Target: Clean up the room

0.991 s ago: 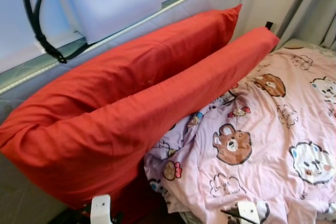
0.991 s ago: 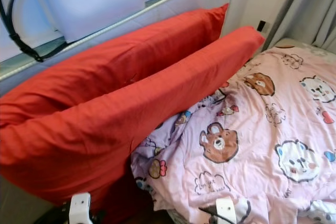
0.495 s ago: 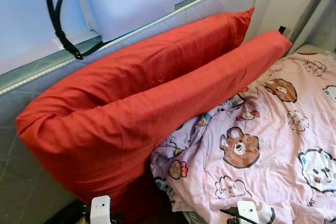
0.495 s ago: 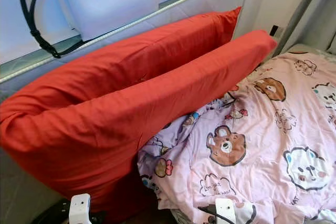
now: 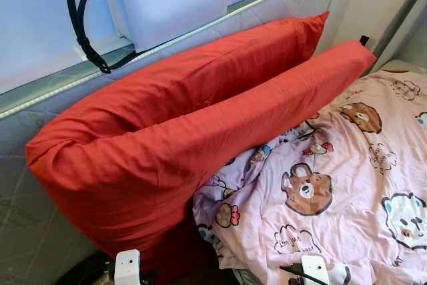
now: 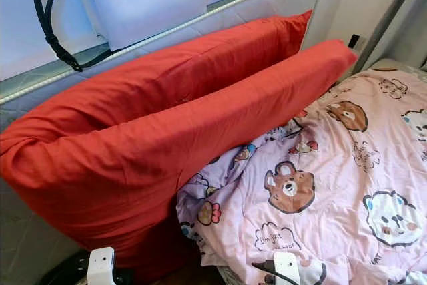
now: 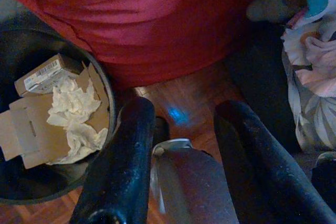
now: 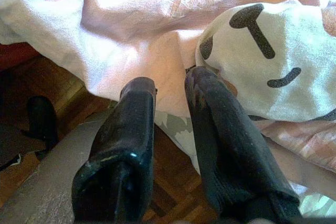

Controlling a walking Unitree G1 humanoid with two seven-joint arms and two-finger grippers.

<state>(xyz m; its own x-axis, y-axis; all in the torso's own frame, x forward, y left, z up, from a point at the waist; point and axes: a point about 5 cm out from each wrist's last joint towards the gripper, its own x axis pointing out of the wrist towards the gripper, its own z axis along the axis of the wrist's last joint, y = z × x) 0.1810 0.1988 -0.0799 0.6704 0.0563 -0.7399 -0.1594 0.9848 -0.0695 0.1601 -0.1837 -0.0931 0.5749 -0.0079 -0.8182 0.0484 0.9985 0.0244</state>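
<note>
Cushion (image 5: pixel 180 138), one big red one, folded double, propped against a mattress stood on its side; pink bear-print quilt (image 5: pixel 333 191) bunched just beside. Left gripper (image 7: pixel 184 124) down near the wooden floor (image 7: pixel 189 98), fingers spread, empty, beside a bin (image 7: pixel 107 85) holding cardboard and tissue. Right gripper (image 8: pixel 168 87) at the quilt's edge, fingers parted, gripping nothing.

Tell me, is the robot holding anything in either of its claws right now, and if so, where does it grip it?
Nothing is held. The left gripper hangs open above the wooden floor beside a bin; the right gripper is open, near the pink quilt.
</note>
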